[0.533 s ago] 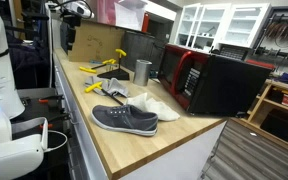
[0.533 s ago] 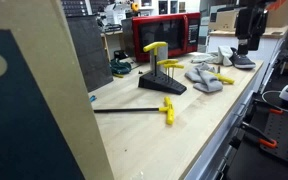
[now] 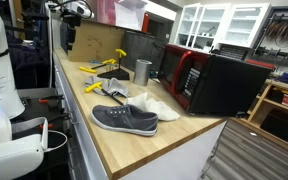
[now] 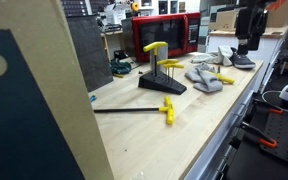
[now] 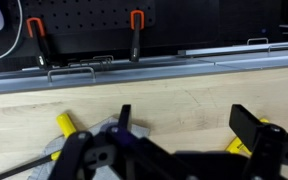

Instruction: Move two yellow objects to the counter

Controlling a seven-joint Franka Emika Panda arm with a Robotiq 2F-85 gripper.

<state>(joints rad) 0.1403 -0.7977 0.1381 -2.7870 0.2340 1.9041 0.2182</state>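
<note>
Hovering pincer [image 4: 246,46] agape above counter [image 4: 194,127]

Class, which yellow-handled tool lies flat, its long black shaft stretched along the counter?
The tool lying alone in front of the black stand. Others stand upright in that stand, handles up.

yellow t-handle [image 4: 168,110] flat on counter [image 4: 199,125] | yellow handles [image 4: 156,47] upright in black stand [image 4: 162,86]
</note>
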